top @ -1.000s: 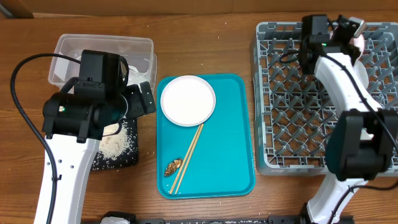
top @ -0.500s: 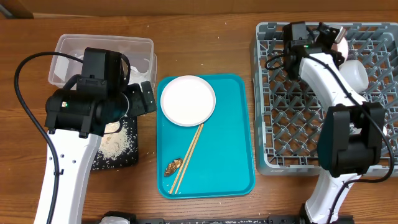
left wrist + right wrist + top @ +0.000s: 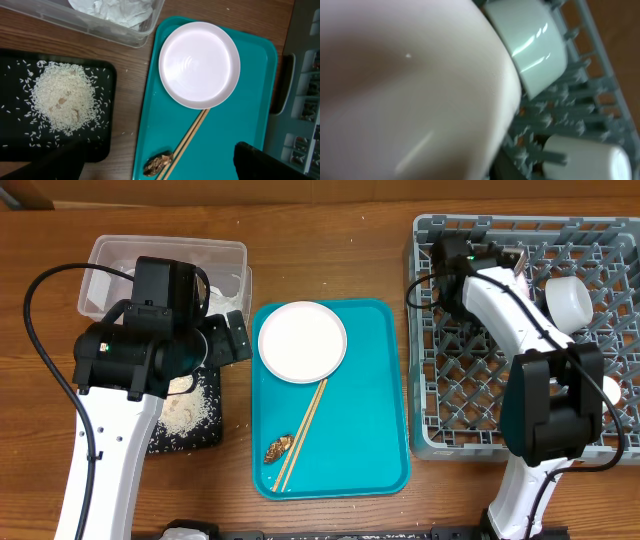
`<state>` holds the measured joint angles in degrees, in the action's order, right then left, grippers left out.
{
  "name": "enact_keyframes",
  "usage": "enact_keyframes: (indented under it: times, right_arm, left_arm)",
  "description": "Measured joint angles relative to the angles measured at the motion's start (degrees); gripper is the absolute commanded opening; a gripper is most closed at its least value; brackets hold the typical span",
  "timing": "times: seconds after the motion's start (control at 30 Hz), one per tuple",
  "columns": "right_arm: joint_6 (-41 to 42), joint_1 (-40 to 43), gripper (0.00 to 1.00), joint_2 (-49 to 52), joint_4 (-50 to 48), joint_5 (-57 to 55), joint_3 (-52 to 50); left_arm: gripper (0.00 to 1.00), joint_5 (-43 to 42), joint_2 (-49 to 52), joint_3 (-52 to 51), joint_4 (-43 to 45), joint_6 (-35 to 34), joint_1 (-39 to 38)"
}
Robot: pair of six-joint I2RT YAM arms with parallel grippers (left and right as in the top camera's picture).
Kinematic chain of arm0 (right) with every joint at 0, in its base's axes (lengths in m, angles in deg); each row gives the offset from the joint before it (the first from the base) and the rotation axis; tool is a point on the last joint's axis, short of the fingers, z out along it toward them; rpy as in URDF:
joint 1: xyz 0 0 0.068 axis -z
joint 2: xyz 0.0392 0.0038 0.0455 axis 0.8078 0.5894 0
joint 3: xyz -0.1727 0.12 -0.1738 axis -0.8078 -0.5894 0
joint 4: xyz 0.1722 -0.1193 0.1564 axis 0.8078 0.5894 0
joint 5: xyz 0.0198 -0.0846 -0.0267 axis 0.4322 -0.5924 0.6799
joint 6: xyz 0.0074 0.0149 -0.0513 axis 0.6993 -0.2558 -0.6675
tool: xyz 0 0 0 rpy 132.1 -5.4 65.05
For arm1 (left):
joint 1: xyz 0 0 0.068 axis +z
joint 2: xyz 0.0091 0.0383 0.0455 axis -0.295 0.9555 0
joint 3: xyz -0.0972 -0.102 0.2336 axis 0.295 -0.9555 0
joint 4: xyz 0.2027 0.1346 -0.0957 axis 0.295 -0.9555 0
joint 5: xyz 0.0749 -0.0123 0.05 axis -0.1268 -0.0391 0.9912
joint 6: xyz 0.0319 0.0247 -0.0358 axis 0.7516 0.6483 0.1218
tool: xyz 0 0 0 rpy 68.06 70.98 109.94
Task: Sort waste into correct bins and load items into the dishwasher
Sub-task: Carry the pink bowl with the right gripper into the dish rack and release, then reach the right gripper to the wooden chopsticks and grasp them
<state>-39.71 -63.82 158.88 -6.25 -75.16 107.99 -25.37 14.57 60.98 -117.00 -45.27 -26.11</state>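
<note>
A pinkish-white bowl [image 3: 405, 85] fills the right wrist camera's view, close above the grey dish rack [image 3: 470, 395] that stands just right of the teal tray [image 3: 370, 430]. The right gripper [image 3: 505, 262] hovers over the far end of the rack, on the side nearest the tray. Its fingers have hold of the bowl. Farther right of the tray, a pale blue-white bowl [image 3: 532, 42] is tipped on its side among the pegs, and a small white cup [image 3: 585, 159] sits nearer the rack's front.

On the tray itself, at its far end, rests a white round plate [image 3: 199, 64]. A pair of chopsticks [image 3: 187, 137] runs aslant from the plate's near rim toward the tray's near left corner, where a small brown scrap [image 3: 159, 163] lies against them.

Left of the tray, a black tray [image 3: 105, 130] carries a heap of white rice [image 3: 62, 102] with loose grains scattered around it. Beyond that, off the teal tray's far left corner, a clear plastic tub [image 3: 135, 37] holds a crumpled wrapper [image 3: 117, 11]. The left gripper [image 3: 225, 340] hangs just left of the teal tray, its jaws spread wide and holding nothing. Everything stands on a brown wooden table [image 3: 330, 240].
</note>
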Motion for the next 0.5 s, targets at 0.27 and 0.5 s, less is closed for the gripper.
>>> enact_keyframes:
  times: [0.27,0.5]
  right_arm:
    - [2.8,-1.0,0.34,-4.8,4.2,11.7,0.0]
    - [-4.2,-1.4,0.45,-20.7,4.9,32.6,0.0]
  left_arm:
    - [0.96,0.0,0.0,0.0,-0.3,0.5,0.0]
    - [0.97,0.1,0.0,0.0,-1.6,1.6,0.0]
